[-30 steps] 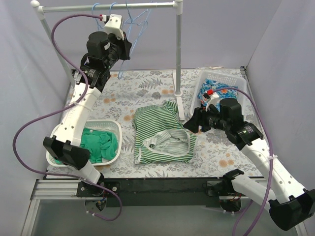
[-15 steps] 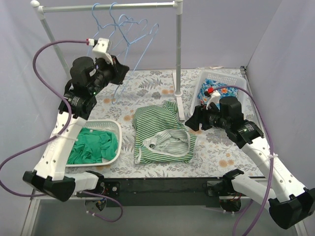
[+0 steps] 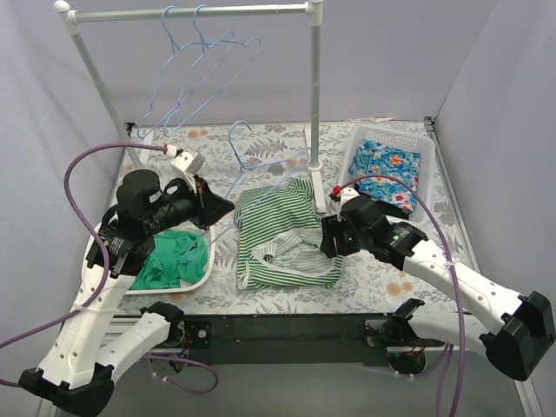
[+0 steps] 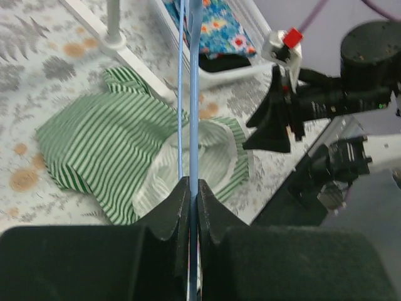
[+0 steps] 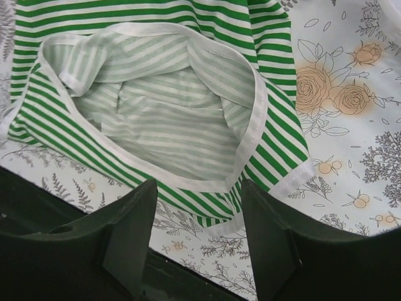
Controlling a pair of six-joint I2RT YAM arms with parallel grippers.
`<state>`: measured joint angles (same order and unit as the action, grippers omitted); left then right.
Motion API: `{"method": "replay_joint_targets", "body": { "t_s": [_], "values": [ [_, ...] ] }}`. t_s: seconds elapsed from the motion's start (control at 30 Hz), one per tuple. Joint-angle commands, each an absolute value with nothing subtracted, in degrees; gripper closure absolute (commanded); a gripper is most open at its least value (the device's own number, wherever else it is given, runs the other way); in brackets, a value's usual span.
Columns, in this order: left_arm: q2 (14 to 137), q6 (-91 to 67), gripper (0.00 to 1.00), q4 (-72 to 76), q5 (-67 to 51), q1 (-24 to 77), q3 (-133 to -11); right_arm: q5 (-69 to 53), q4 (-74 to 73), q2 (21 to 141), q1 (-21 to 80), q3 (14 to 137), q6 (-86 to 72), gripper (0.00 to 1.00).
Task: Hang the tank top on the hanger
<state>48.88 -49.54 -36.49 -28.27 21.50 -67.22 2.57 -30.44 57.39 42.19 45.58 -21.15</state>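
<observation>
Left gripper: jaws clenched on hanger; wire runs straight out ahead from between tips.
Tank top: lies crumpled on table, ahead of and below left jaws, with hanger wire crossing above it.
Right gripper: jaws spread, grasping nothing. White-edged opening of top lies directly ahead between them, near hem just beyond tips.
We judge step in hand: hanger in grip, garment not yet taken.
Next move, in our view: right jaws pinch one edge layer and lift opening so hanger arm can enter.
</observation>
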Motion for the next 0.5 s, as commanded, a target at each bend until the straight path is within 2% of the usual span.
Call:
{"method": "replay_joint_targets", "body": {
  "t_s": [0.0,0.3,0.47],
  "values": [
    [46.2,-48.6,1.0,-41.9,-31.6,23.9,-63.6,13.3,-28.9,62.7,45.2,47.1,-25.6,0.38],
    [45.0,-50.1,1.0,-47.0,-26.5,33.6,-58.8,21.9,-28.9,70.0,45.7,47.9,-27.4,0.42],
    [45.6,-51.1,1.0,-48.1,-25.8,35.9,-58.0,23.2,-28.8,70.7,45.6,48.1,-27.1,0.53]
  ]
}}
